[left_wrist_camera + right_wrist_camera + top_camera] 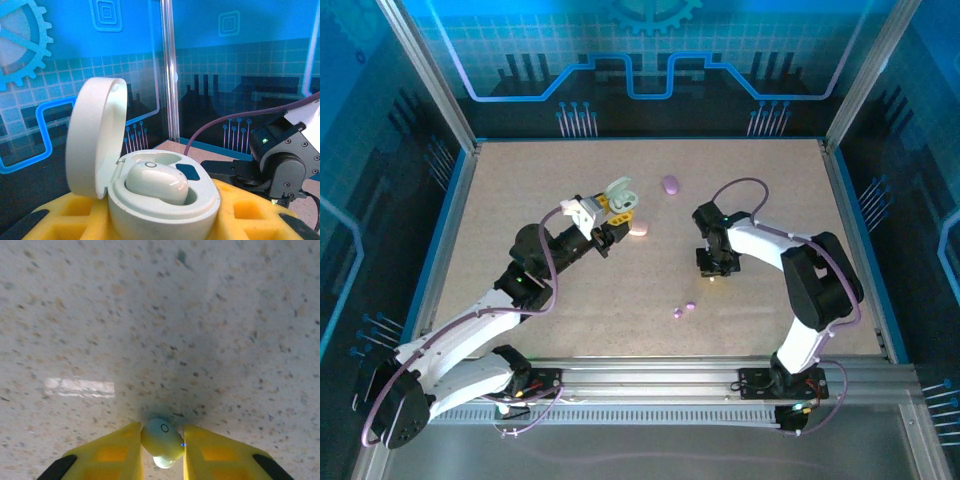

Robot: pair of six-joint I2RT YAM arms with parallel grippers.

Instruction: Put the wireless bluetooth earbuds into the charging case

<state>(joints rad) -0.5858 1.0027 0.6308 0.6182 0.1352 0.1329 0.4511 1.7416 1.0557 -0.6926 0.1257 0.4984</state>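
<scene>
Top external, nearest: two loose purple earbuds [678, 313], 7 o'clock from my right gripper [712, 270]
My right gripper: I see it pinching a mint earbud [161, 432] low over the table [150, 315]
My left gripper [610, 210]: clamped on the open pale case [165, 207], a pale earbud [156, 182] seated inside
Farthest: pink case [638, 228] just beside it, purple case [670, 185] at 2 o'clock

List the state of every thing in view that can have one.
white case: lid open, held by left gripper, one seated earbud, other slot empty
green earbud: pinched in right gripper, at the table
pink case: looks closed, on table
purple case: looks closed, on table
purple earbuds: two, loose on table
</scene>
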